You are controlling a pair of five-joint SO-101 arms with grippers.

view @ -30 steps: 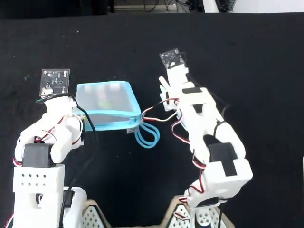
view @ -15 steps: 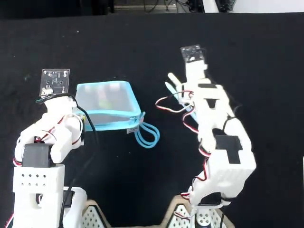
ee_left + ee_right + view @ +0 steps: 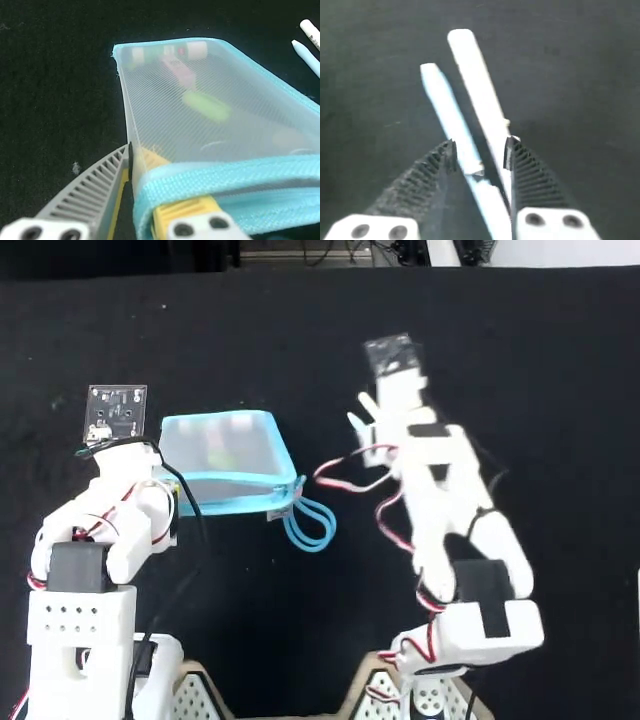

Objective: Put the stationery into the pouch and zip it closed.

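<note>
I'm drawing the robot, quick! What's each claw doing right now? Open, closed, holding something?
The left gripper is shut on the pouch, at a corner.
The right gripper is part open over two pens, one white, one light blue.

Black-clothed table, cluttered far edge.
A matte black cloth (image 3: 560,360) with a few pale specks covers the whole table. Beyond its far edge runs a dark strip with loose cables (image 3: 330,252), and a white surface (image 3: 560,250) shows at the far right corner.
</note>
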